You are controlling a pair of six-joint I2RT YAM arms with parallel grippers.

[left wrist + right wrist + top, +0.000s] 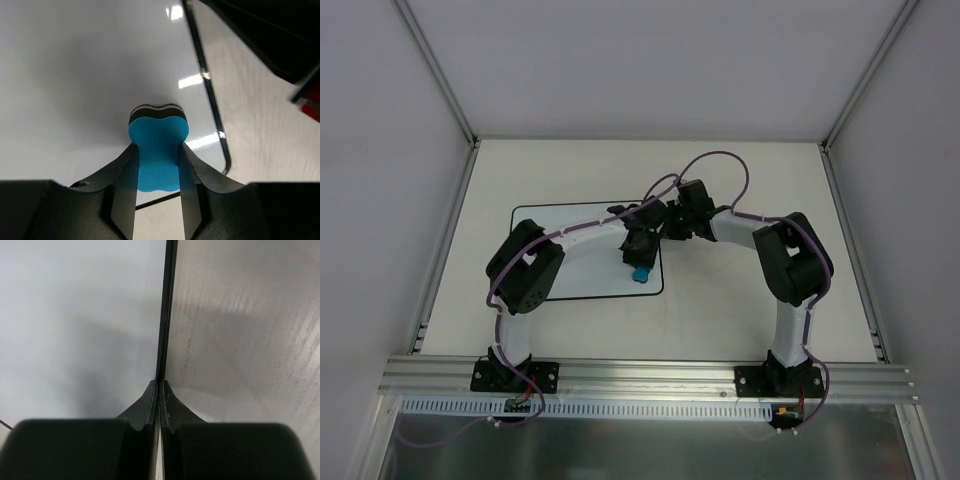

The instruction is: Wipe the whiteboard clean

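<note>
Thin, stiff, slick board (75, 75), likely light, apt to slide; best pinned at its edge. Right gripper (159, 385) there, tips pressed together; left gripper (157, 155) pinching eraser (159, 132) by board's corner.

From my seat I see a cream worktop (750, 320) boxed in by plain white panels: back wall (650, 60), left wall (370, 200), right wall (920, 220). Aluminium posts (435, 70) rise from its far corners. A ribbed aluminium rail (650, 375) runs along the near edge, with a white slotted strip (650, 408) just below it, then a dull grey sheet (650, 450). The light is soft and even. Close up, I see fine scratches (189, 347) on the worktop.
</note>
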